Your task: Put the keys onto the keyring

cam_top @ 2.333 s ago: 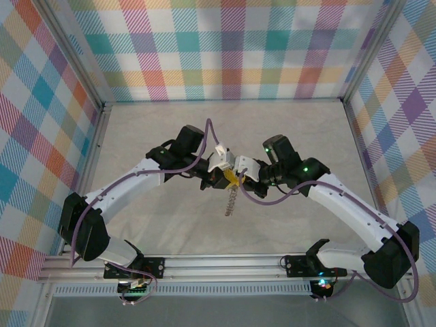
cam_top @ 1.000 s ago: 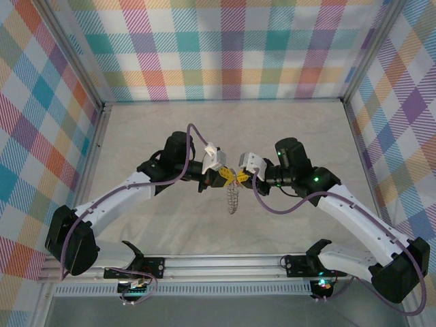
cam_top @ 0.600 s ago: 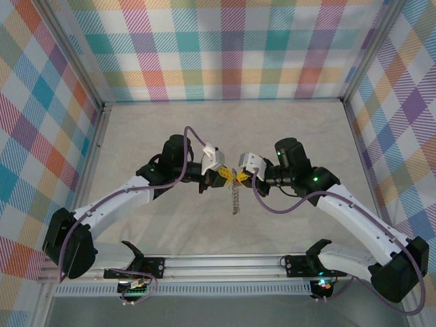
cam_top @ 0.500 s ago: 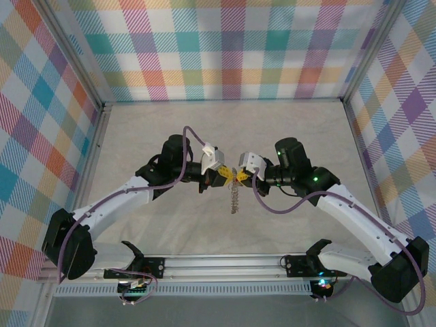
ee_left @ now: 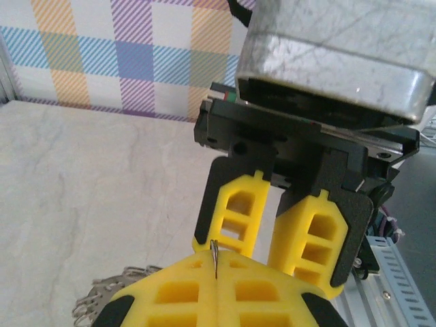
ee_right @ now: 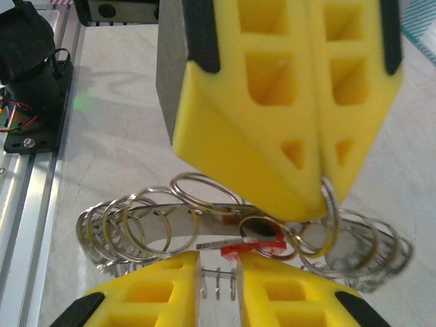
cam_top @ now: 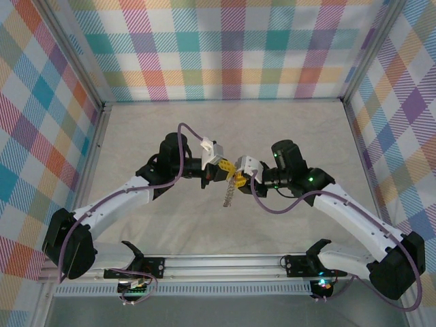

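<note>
The left claw [ee_right: 319, 185] pinches the keyring [ee_right: 170, 228]; the right claw [ee_right: 219, 274], slightly spread, sits just under it. The red key [ee_right: 255, 246] seems not yet threaded.

A table [cam_top: 157, 129], pale beige with faint marble veins, matte and flat. Closed at the back and at both sides by plaid walls [cam_top: 225, 54], with aluminium frame bars [cam_top: 94, 153] along the side edges. Carries along the near edge an aluminium rail [cam_top: 218, 260], and on that rail two black mounts [cam_top: 139, 262], one toward each side. Soft grey shadows across the middle of the surface. In the right wrist view, a small green glint on the surface near one mount. Above the middle, the keyring [cam_top: 230, 194]; its low end hangs clear of the surface.
</note>
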Available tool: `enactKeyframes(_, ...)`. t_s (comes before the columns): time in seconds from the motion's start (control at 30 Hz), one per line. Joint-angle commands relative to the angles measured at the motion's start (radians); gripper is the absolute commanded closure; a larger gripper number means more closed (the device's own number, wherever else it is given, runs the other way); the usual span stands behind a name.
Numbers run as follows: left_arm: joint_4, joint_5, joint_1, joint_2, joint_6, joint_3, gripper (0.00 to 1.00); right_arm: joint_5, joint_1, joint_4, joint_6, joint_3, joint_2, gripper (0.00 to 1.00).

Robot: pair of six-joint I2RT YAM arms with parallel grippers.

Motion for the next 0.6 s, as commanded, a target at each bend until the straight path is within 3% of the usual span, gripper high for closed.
enactKeyframes(0.0, 0.077, 0.025, 0.000, 0.005, -0.015, 0.014, 1.00, -0.042, 0.007, 0.003, -0.019, 0.003, 0.000, 0.79)
enactKeyframes(0.2, 0.087, 0.047, 0.000, 0.015, -0.019, 0.009, 1.00, 0.003, 0.006, 0.036, -0.011, 0.009, -0.021, 0.80)
enactKeyframes(0.57, 0.078, 0.066, 0.000, 0.004, -0.017, -0.002, 1.00, 0.040, -0.036, 0.085, 0.035, -0.049, -0.130, 0.71)
